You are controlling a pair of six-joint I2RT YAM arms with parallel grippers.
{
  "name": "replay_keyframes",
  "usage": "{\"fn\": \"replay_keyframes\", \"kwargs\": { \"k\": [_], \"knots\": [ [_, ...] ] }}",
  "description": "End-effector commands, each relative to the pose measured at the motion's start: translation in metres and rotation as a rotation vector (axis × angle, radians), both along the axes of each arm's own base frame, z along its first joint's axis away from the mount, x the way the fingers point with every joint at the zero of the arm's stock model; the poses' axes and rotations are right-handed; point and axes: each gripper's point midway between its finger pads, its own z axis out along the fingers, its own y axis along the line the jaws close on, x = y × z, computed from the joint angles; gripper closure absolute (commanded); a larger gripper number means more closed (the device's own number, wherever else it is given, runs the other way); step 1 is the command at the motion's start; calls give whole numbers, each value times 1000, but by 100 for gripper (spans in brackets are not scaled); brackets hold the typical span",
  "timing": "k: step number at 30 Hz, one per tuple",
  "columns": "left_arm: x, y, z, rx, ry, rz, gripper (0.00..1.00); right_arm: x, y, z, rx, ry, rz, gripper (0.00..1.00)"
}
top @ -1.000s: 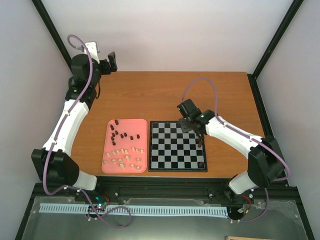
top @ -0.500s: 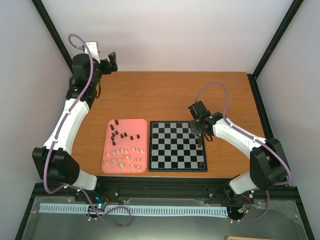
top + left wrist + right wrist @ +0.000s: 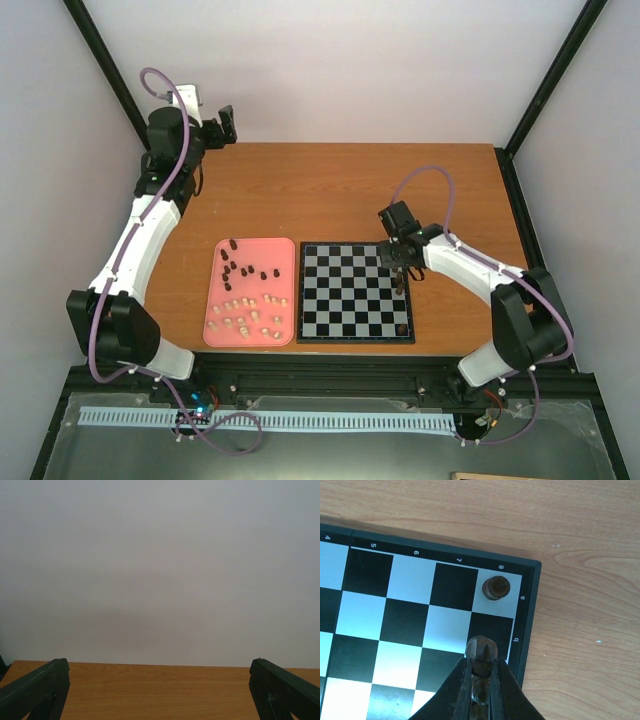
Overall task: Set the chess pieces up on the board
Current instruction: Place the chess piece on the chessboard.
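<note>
The board (image 3: 350,295) lies right of centre, and its corner shows in the right wrist view (image 3: 395,615). My right gripper (image 3: 401,288) hovers over the board's right edge column, shut on a dark chess piece (image 3: 482,652). In the right wrist view the gripper (image 3: 481,669) holds it about one square short of the corner. Another dark piece (image 3: 496,587) stands on that corner square but is hidden under the right gripper in the top view (image 3: 403,328). Some other dark pieces (image 3: 243,268) stand in the board's right column; the rest and the cream pieces (image 3: 245,312) lie in the pink tray (image 3: 285,250). My left gripper (image 3: 222,124) is open and empty, raised at the far left; its view (image 3: 160,700) shows only table and wall.
The pink tray sits just left of the board. Bare wooden table (image 3: 340,190) lies behind both. Black frame posts (image 3: 545,85) stand at the back corners, and the wall is close behind the left gripper.
My right gripper has moved a little right and down with the dark piece, over the board's right edge column. The left arm has barely moved.
</note>
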Motion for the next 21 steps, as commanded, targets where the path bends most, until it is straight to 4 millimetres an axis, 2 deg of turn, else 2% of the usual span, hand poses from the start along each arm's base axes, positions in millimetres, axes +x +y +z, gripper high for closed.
{"fn": "replay_keyframes", "kwargs": {
  "k": [1,12,21],
  "knots": [
    [0,-1,27,-1,-62,-3,0,6,3,-4,12,4,1,97],
    [0,-2,27,-2,-62,-7,0,10,3,-18,-6,26,-1,96],
    [0,-2,28,-2,-62,-8,0,15,-1,-20,-16,20,-11,96]
  ]
}}
